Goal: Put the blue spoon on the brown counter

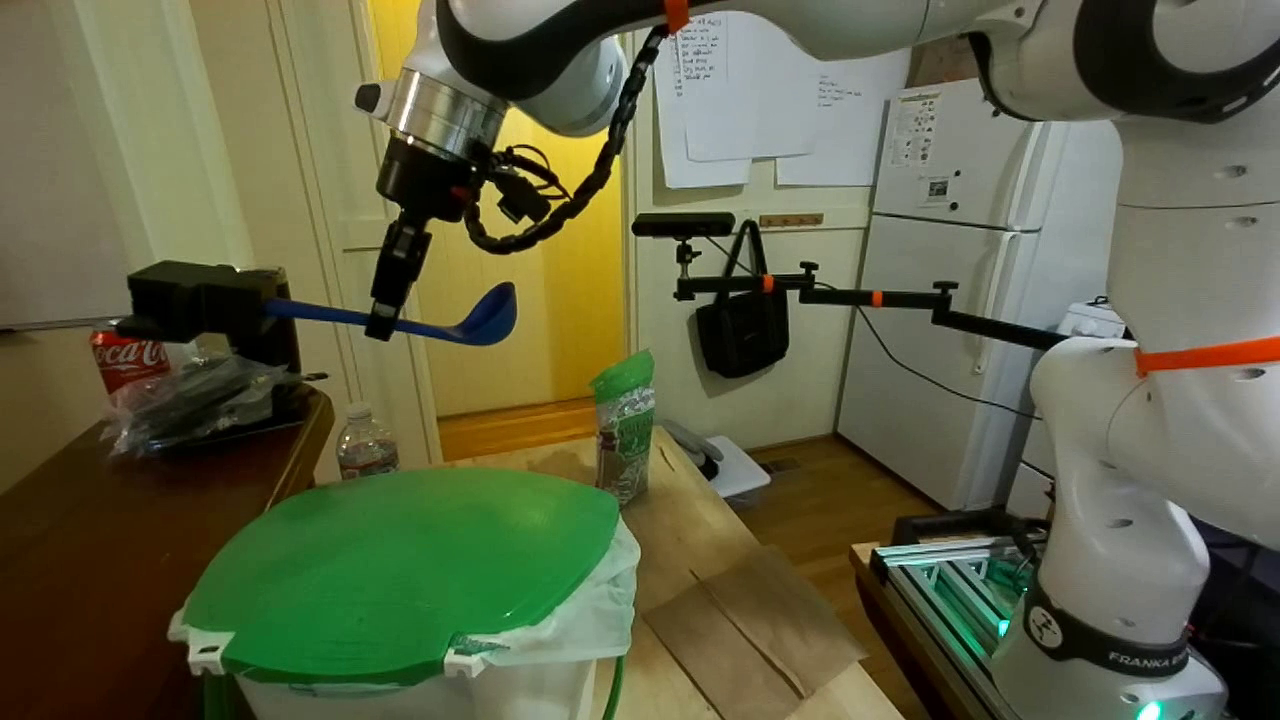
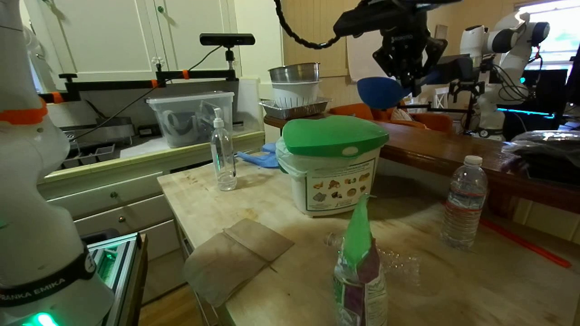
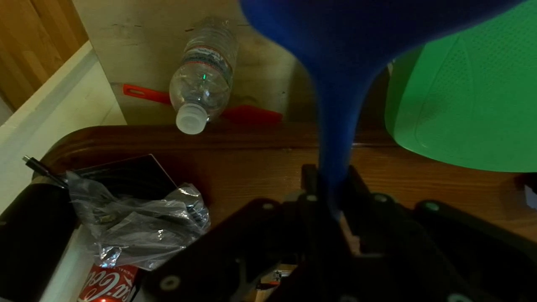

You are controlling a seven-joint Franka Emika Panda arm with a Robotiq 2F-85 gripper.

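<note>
My gripper (image 1: 380, 325) is shut on the handle of the blue spoon (image 1: 490, 318) and holds it in the air, roughly level. A black block (image 1: 190, 300) shows at the handle's far end; I cannot tell whether it is attached. In an exterior view the spoon's bowl (image 2: 380, 92) and the gripper (image 2: 413, 88) are above the dark brown counter. In the wrist view the spoon (image 3: 340, 84) runs up from between the fingertips (image 3: 331, 178). The dark brown counter (image 3: 251, 167) lies below the gripper; it also shows in both exterior views (image 1: 90, 560) (image 2: 426, 140).
A green-lidded white bin (image 1: 400, 570) stands on the pale table (image 2: 272, 199) beside the counter. A water bottle (image 2: 464, 203) stands near the counter's edge. A clear plastic bag (image 3: 142, 230) lies on the counter's end, near a red can (image 3: 107, 283). A green pouch (image 1: 625, 430) stands on the table.
</note>
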